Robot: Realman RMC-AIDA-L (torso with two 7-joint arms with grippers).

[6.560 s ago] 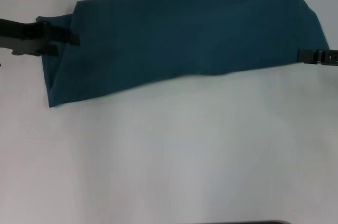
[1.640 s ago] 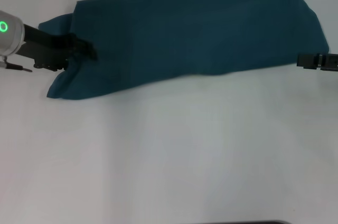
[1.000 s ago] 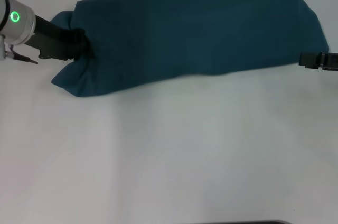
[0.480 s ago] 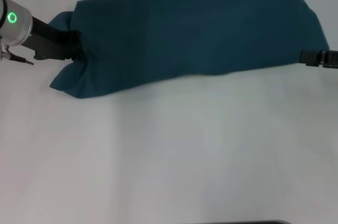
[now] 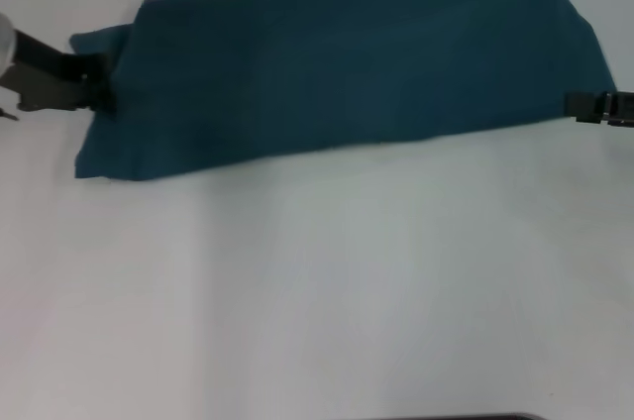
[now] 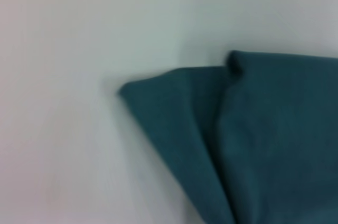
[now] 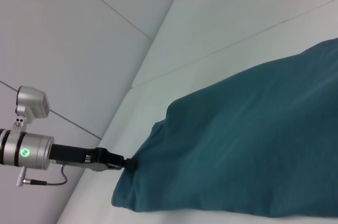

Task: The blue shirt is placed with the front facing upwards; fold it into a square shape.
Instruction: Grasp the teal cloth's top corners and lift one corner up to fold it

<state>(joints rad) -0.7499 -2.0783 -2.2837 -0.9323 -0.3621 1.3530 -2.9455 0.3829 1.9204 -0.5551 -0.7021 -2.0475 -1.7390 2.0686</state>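
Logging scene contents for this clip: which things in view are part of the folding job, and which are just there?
Part of the job:
- blue shirt, folded into a long band
- left gripper at the shirt's left end
- right gripper beside the shirt's right edge

Just there:
- white table
- pale wall panels behind it

We're in a bare test lab here: plain white worktop, pale panelled wall behind (seams showing).
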